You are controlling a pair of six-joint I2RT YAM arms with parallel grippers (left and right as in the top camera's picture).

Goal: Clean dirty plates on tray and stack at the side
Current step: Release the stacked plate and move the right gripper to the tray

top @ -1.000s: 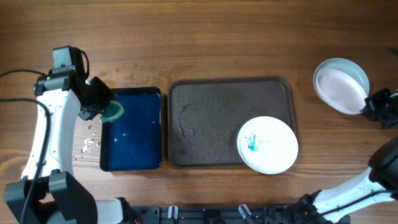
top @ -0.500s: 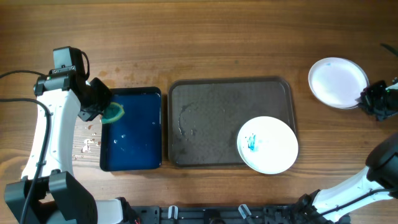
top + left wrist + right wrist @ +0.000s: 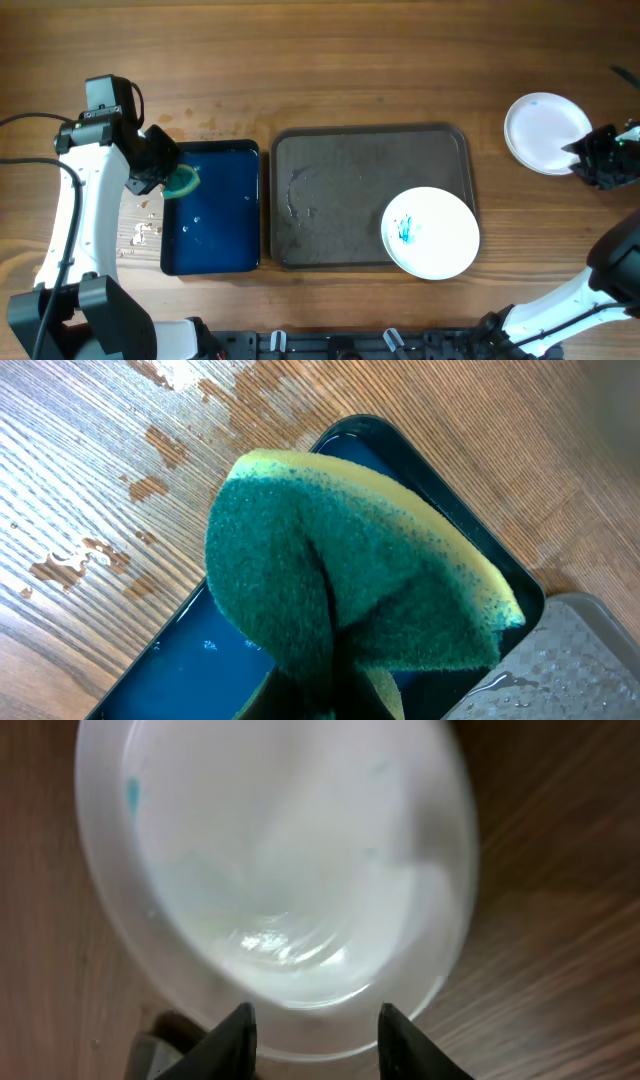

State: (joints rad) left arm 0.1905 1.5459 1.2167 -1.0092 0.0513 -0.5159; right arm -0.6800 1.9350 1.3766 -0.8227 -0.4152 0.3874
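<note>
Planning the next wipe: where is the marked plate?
Overhead, the marked plate sits at the lower-right corner of the tray, overhanging its rim.

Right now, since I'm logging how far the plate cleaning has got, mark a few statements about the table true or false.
1. One plate lies on the tray. True.
2. That plate is wiped clean. False: teal marks show in its middle.
3. The left gripper holds a green and yellow sponge above the blue basin. True.
4. The second plate lies inside the blue basin. False: it lies on the table, right of the tray.
5. The right gripper is at the second plate's rim, fingers apart. True.
</note>
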